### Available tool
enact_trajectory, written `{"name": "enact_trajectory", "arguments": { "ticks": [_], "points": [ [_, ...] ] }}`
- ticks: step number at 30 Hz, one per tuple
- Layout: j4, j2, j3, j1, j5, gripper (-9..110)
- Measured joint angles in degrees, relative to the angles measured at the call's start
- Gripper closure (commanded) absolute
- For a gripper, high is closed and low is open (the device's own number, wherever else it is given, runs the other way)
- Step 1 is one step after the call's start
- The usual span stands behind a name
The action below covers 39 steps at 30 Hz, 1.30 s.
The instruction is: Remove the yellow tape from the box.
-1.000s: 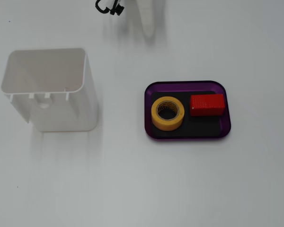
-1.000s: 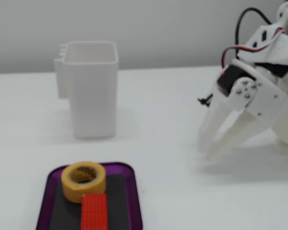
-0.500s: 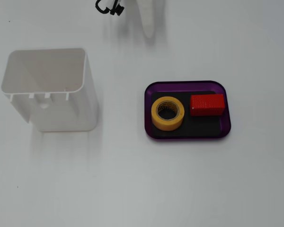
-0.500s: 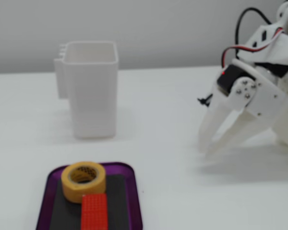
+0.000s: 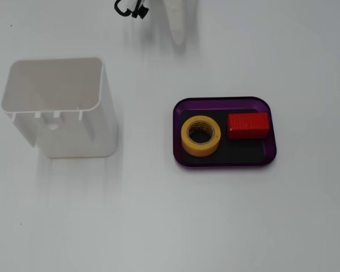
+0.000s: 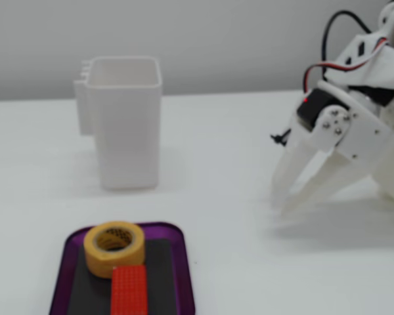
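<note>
Since the yellow tape (image 5: 200,136) is close to the red block (image 5: 247,125) (both inside the box (image 5: 224,161)), the empty, parted tool (image 6: 280,207) might snag both.

Yellow tape (image 5: 200,136) w/ dark printed core, red block (image 5: 248,125), purple box (image 5: 223,102) w/ black floor, white container (image 5: 59,107), white bench (image 5: 158,215).

Bright, even light; soft focus.
</note>
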Motion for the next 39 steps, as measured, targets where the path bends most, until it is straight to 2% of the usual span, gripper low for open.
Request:
{"name": "enact_trajectory", "arguments": {
  "ticks": [5,12,20,25,32,39],
  "points": [
    [-0.35,0.0,-0.09,0.18,-0.79,102],
    [-0.7,0.0,-3.34,3.87,-15.73,101],
    [0.26,-4.75,-15.82,6.42,-21.71,98],
    [0.35,-25.22,-27.25,7.03,-22.94,93],
    [0.53,-60.29,-52.12,6.06,-20.83,89],
    [0.88,-87.01,-74.97,-1.14,-16.52,88]
  ]
}}
